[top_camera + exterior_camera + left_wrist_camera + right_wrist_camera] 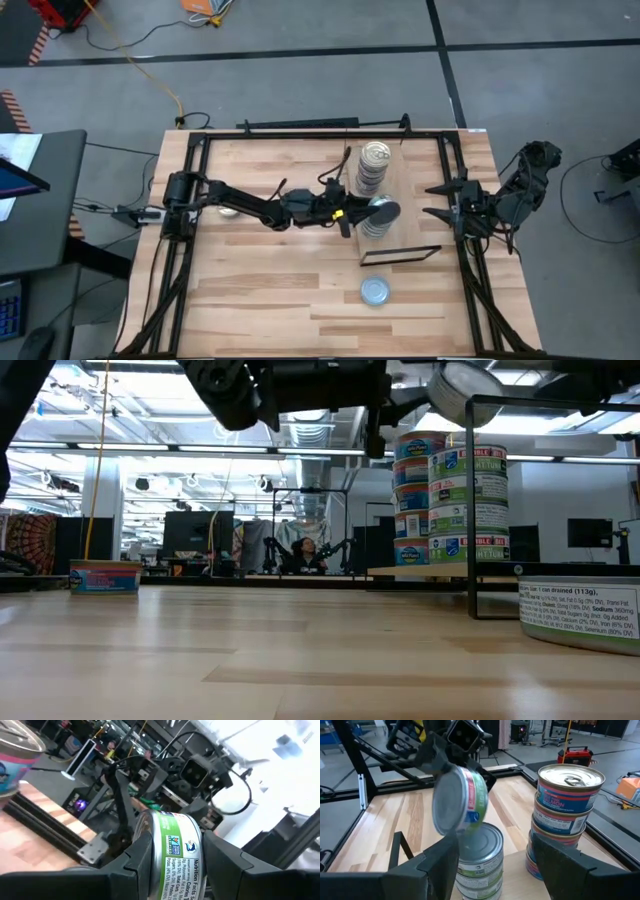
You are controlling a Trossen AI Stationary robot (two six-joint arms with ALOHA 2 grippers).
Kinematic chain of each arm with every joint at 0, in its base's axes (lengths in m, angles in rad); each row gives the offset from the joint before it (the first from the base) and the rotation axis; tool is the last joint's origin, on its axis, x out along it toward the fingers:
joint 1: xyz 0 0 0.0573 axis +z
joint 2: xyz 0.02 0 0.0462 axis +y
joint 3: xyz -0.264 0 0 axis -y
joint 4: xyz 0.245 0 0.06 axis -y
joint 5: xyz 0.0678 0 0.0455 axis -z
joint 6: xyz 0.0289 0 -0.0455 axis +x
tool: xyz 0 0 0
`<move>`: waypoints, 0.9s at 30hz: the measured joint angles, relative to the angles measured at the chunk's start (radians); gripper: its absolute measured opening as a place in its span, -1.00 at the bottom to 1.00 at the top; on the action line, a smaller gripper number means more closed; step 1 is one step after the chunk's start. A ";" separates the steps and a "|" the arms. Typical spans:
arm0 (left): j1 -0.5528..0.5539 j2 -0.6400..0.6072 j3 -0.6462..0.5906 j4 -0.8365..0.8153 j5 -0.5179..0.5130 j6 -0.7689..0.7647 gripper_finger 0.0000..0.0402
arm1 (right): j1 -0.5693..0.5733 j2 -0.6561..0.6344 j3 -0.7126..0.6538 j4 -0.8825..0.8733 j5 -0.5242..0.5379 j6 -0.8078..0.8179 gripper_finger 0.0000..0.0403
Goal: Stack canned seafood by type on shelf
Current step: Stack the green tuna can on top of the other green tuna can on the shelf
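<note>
**High view: tin held tilted above silver stack**

From the table's left side, the left gripper [368,212] was clamped on a green-labelled, silver-topped flat round tin [384,211], tilted over the silver-topped stack [374,228] on the light-wood shelf board [405,180]. Beside it stood the gold-topped stack [374,165]. One silver-topped loose tin [375,291] lay on the tabletop. At right, the right gripper [432,200] waited, fingers apart.

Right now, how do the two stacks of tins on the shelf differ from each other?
The green-label stack has plain silvery tops and white-and-green labels; the salmon stack has gold pull-tab tops and pink-and-blue labels. The salmon stack stands taller. The left gripper holds a tilted green-label tin above the green-label stack; nothing hangs over the salmon stack. Both stand upright on the shelf.
</note>
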 joint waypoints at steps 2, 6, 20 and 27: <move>-0.004 -0.001 -0.010 -0.001 -0.022 -0.036 -0.32 | 0.000 0.000 0.000 -0.001 0.000 0.000 0.38; -0.007 0.001 -0.031 -0.023 -0.061 -0.073 -0.31 | 0.000 0.000 0.000 0.003 0.000 -0.001 0.38; -0.010 -0.001 -0.027 -0.077 -0.112 -0.188 -0.29 | 0.000 0.001 0.000 0.003 0.000 -0.003 0.38; -0.010 0.000 -0.028 -0.097 -0.127 -0.172 -0.05 | 0.000 0.001 0.000 0.003 0.000 -0.003 0.38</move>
